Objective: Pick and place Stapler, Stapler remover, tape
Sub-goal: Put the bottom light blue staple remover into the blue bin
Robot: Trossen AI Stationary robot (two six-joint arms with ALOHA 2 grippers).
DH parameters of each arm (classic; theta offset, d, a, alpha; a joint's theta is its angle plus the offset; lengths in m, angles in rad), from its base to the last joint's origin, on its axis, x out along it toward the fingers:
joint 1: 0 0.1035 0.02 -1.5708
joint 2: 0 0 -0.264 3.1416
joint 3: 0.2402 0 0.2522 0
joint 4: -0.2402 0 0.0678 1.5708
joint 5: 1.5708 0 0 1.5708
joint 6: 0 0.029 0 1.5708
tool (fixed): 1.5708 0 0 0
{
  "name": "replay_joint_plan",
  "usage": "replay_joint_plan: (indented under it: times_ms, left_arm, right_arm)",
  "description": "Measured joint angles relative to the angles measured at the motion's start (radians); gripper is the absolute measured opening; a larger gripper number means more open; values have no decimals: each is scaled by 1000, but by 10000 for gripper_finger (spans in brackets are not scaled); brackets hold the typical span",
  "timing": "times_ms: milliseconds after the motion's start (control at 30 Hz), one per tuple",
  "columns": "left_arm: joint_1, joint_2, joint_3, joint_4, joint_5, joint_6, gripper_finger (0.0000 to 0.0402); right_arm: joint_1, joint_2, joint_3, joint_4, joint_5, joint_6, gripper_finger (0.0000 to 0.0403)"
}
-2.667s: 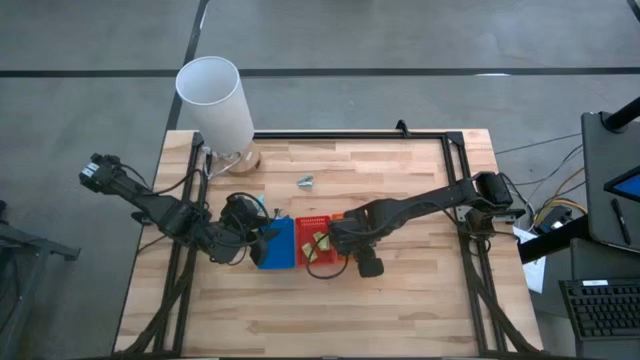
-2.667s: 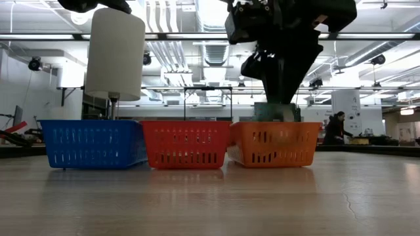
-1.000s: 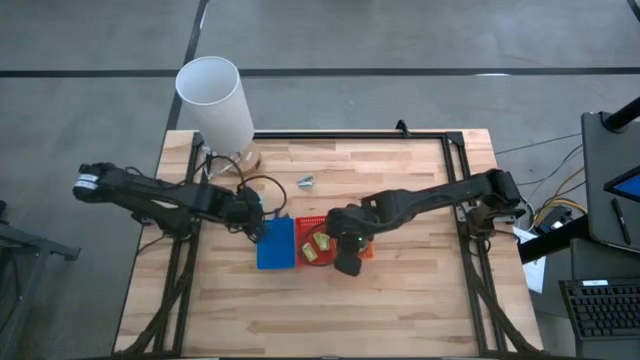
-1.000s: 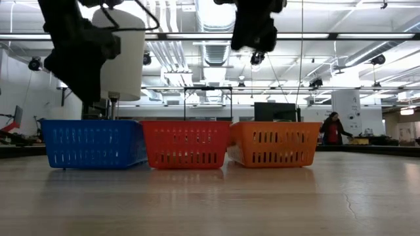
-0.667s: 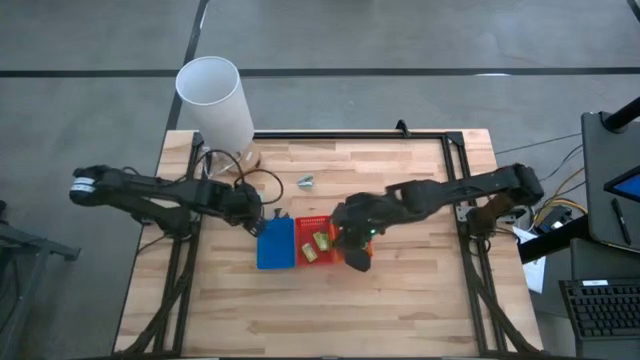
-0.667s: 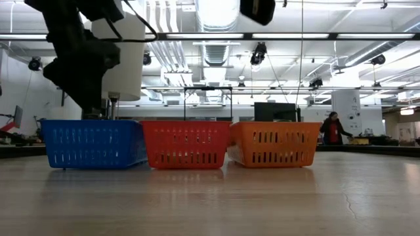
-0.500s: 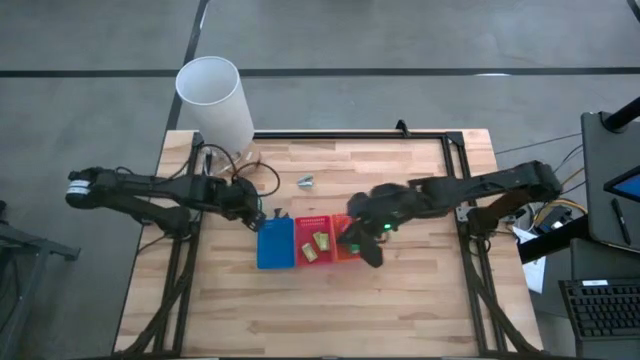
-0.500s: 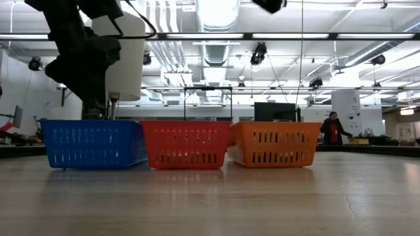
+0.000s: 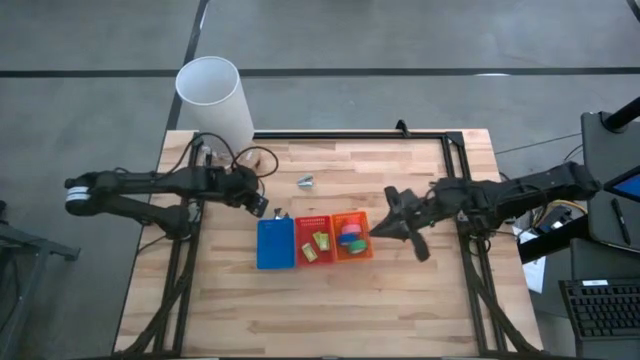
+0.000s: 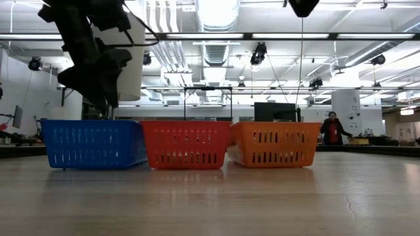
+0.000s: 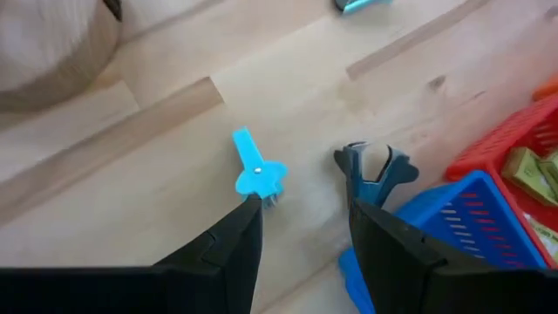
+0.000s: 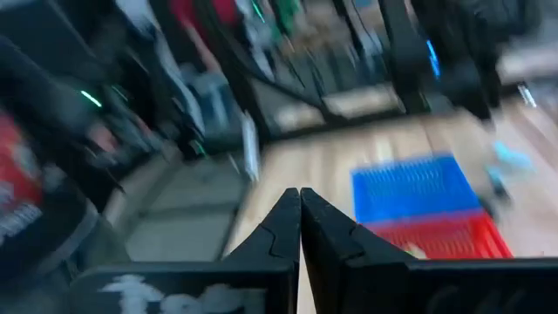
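The left tool (image 9: 258, 204) hangs over the desk (image 9: 420, 290) just beyond the blue basket (image 9: 275, 244), its fingers (image 11: 234, 240) spread apart and holding nothing. In the left wrist view two staple removers lie on the bare wood between and ahead of those fingers: a light blue one (image 11: 256, 170) and a darker blue-grey one (image 11: 373, 168), close together and just outside the blue basket's corner. The right tool (image 9: 380, 228) is off to the right of the basket row, raised above the wood, its two fingers (image 12: 288, 228) pressed together with nothing between them.

The tape (image 9: 351, 234), green, blue and pink rolls, sits in the orange basket (image 9: 352, 237) at the right end of the row. The red basket (image 9: 317, 241) in the middle holds small yellow-green blocks (image 9: 321, 240). The three baskets stand side by side, touching. Another small pale blue-grey object (image 9: 306, 181) lies alone farther back on the desk. A tall white cylinder (image 9: 215, 103) stands at the far left corner.
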Motion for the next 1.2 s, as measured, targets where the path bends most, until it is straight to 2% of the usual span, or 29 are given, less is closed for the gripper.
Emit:
replay_joint_plan:
  times_ms: [100, 233, 367, 433, 533, 733, 933, 1200]
  left_arm:
    - [19, 9, -22, 18, 22, 0, 174]
    - [21, 9, -48, 29, 49, 0, 174]
    - [23, 9, -64, 34, 51, 0, 175]
    - [25, 9, -71, 41, 49, -1, 175]
    - [28, 9, -85, 75, 43, -1, 175]
    - [36, 9, -99, 102, 29, -28, 175]
    - [37, 9, -99, 105, 14, -18, 175]
    - [37, 35, -99, 155, -1, -10, 175]
  right_arm:
    - [1, -68, -118, 164, -1, 3, 8]
    - [-1, -140, -231, 220, 1, 6, 8]
    - [-5, -243, -301, 99, 4, -75, 8]
    - [-4, -290, -335, 22, 17, -47, 8]
    - [-5, -372, -382, 25, 45, -49, 8]
    - [-5, -543, -479, 9, 165, -53, 8]
    - [-5, -683, -555, -55, 166, -39, 9]
    - [-5, -865, -688, -54, 165, -58, 9]
